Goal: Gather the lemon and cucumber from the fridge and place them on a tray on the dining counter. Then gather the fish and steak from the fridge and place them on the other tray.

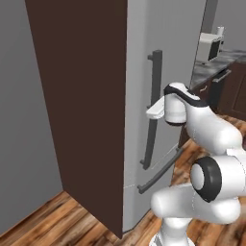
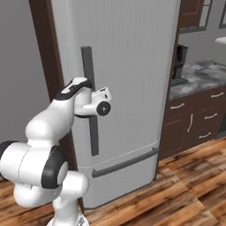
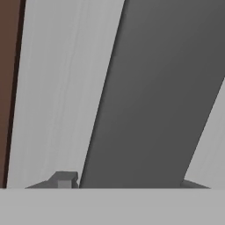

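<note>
You are looking at the fridge (image 2: 128, 88) with its door closed. The gripper (image 3: 127, 182) is sitting at the long dark handle (image 1: 154, 96), a fingertip (image 3: 65, 179) on each side of the bar, apparently touching it. The hand view is showing that straddle; the right base view is showing the stone-topped cabinet run (image 2: 194, 114) farther right.

The glossy white, round-bodied arm (image 1: 211, 132) is built of fat tubular links with dark charcoal rings at its joints. A black band trims the wrist housing, whose end cap carries a small dark disc. The tool (image 3: 127, 182) ends in two small dark grey finger tips (image 3: 64, 179).
</note>
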